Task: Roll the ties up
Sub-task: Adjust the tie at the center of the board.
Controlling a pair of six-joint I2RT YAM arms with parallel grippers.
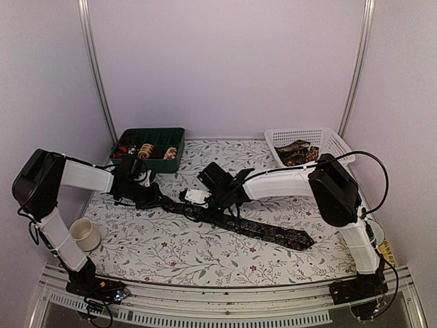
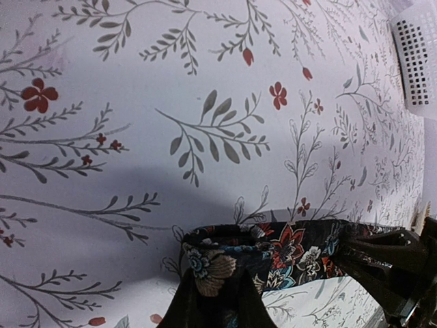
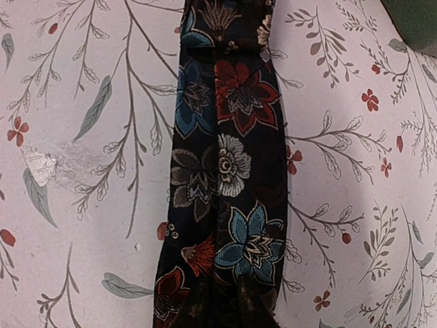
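Tie (image 1: 259, 231) flat on table (image 1: 205, 256), end in left claw (image 1: 156, 197)

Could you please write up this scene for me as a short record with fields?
tie: dark floral, stretched out on the table
left hand: apparently closed on the tie's narrow end
right hand: over the tie, beside the left hand; grip unclear
tray: green, far left, holds rolled ties
basket: white, far right, holds loose ties
cup: white, near left edge
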